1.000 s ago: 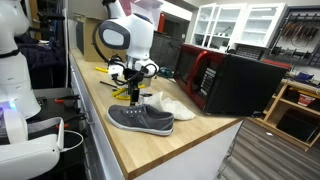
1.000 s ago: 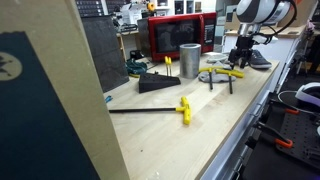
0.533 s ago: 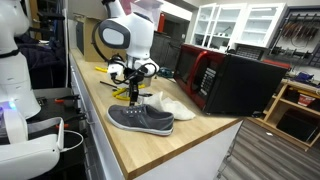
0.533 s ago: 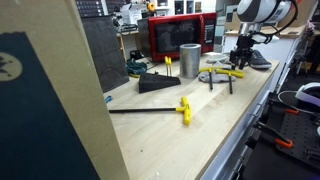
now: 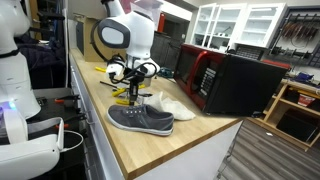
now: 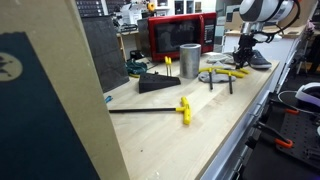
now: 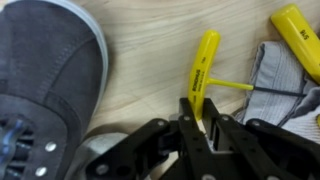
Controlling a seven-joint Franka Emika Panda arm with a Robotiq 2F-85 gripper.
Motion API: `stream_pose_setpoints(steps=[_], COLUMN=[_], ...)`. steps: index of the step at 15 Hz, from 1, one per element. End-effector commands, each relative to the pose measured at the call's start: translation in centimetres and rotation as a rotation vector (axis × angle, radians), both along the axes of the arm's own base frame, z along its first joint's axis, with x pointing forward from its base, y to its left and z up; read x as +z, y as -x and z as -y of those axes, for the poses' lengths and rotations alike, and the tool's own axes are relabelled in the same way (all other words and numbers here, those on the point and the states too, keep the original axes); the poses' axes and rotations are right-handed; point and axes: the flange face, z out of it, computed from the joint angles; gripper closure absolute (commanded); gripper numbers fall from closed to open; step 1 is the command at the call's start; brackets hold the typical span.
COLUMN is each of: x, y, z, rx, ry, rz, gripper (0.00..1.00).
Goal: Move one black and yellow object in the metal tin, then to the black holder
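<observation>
In the wrist view a black and yellow T-handle tool lies on the wooden bench beside the grey shoe. My gripper reaches down over the near end of its yellow handle, and the fingers press against it from both sides. In both exterior views the gripper hangs low over the bench next to the shoe. The metal tin stands in front of the red microwave. The black holder lies left of the tin, with a yellow-handled tool standing in it.
Another black and yellow T-handle tool lies mid-bench, and more yellow tools lie near the gripper. A second yellow handle and a grey cloth are to the right in the wrist view. A white cloth and red microwave sit behind the shoe.
The jaws have come together on the yellow handle over the last second. The arm has barely moved, and the tool still lies on the bench.
</observation>
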Motion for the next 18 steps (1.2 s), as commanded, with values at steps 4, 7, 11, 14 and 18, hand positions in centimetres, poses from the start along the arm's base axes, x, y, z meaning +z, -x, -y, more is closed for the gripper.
stream_pose_setpoints(steps=[4, 7, 11, 14, 18], x=[3.2, 7.6, 14.9, 19.6, 23.3], y=[1.0, 1.7, 1.5, 0.9, -0.5], z=[-1.4, -1.9, -3.6, -6.4, -11.2], rx=[0.132, 0.247, 0.363, 0.458, 0.592], ry=[0.049, 0.167, 0.39, 0.54, 0.729], rz=[-0.081, -0.145, -0.092, -0.004, 0.09], gripper=[0.96, 0.96, 0.96, 0.96, 0.96])
